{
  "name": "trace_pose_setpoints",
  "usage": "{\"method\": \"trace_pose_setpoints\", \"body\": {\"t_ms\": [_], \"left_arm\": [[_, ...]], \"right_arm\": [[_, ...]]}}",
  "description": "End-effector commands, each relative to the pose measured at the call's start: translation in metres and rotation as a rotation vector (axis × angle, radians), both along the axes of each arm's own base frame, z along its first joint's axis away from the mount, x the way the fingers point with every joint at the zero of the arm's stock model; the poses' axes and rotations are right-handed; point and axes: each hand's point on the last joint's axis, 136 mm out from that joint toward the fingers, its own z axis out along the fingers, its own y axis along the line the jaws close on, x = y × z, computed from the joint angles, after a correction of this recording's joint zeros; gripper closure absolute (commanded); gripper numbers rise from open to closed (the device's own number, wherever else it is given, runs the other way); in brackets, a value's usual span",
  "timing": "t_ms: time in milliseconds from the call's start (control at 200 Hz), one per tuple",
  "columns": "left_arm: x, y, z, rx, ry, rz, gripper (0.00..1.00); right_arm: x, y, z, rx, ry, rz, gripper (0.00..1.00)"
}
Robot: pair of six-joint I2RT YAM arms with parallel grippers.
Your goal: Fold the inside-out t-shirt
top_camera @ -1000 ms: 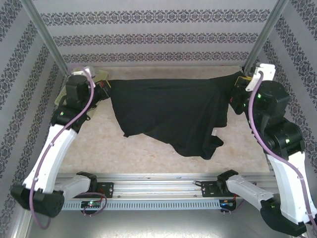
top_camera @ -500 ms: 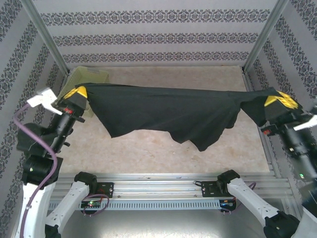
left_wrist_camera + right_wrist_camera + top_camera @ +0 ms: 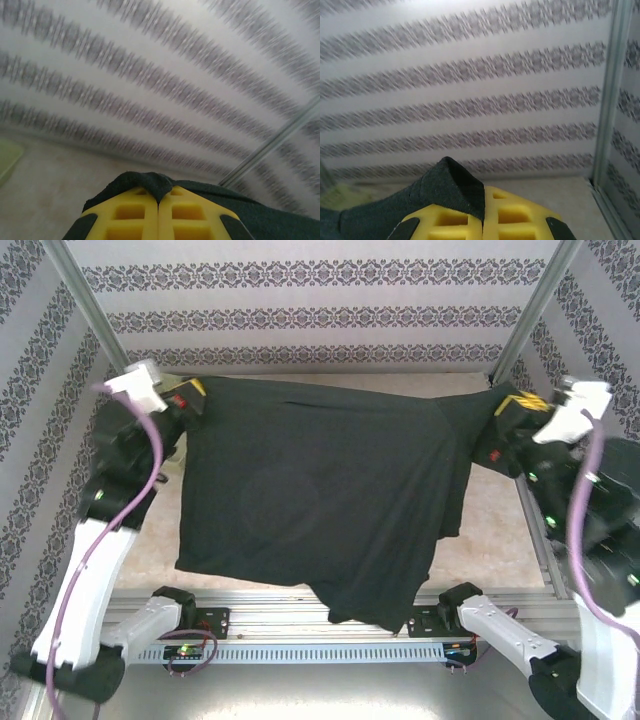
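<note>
The black inside-out t-shirt (image 3: pixel 320 500) hangs spread wide between both arms, held up above the table, its lower edge drooping over the near rail. At the shirt's upper left corner my left gripper (image 3: pixel 192 392) is shut on the cloth; in the left wrist view a fold of the t-shirt (image 3: pixel 150 182) sits pinched between the yellow fingers (image 3: pixel 130 215). My right gripper (image 3: pixel 515 405) is shut on the upper right corner, and the right wrist view has a peak of the black t-shirt (image 3: pixel 451 187) clamped between its fingers (image 3: pixel 515 215).
A pale yellow-green basket (image 3: pixel 7 157) stands at the back left of the beige tabletop (image 3: pixel 500 520), behind the left arm. Patterned walls and metal corner posts (image 3: pixel 540 305) enclose the space. The aluminium base rail (image 3: pixel 270 615) runs along the near edge.
Both arms have swung up and toward the back, lifting the shirt's top edge. The shirt has opened from a bunched drape into a broad hanging sheet that reaches the near rail.
</note>
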Motion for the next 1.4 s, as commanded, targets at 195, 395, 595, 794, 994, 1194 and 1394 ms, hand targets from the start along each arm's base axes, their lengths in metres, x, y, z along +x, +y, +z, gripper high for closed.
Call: {"method": "trace_pose_setpoints", "body": {"t_ms": [195,395,595,794,994,1194,1394], "left_arm": [[0.088,0.008,-0.112,0.102,0.346,0.089,1.0],[0.125,0.023,-0.029,0.121,0.216,0.134,1.0],[0.111,0.042,0.09,0.14,-0.048,0.179,1.0],[0.082,0.046,0.124,0.235,-0.208,0.186,1.0],[0.071,-0.003,0.048,0.174,-0.168,-0.097,1.0],[0.045,-0.073,-0.093,0.102,0.058,-0.291,1.0],[-0.013,-0.111,-0.22,0.183,0.365,-0.383,0.99]], "right_arm": [[0.11,-0.013,-0.07,-0.101,0.191,-0.216,1.0],[0.151,-0.028,-0.013,-0.006,0.081,-0.236,1.0],[0.129,-0.036,0.082,0.03,-0.163,-0.225,1.0],[0.108,-0.023,0.109,0.024,-0.276,-0.136,1.0],[0.12,0.0,0.002,0.06,-0.087,-0.014,1.0],[0.105,0.017,-0.175,0.218,0.322,0.027,1.0],[0.053,0.017,-0.324,0.367,0.723,-0.061,1.0]]}}
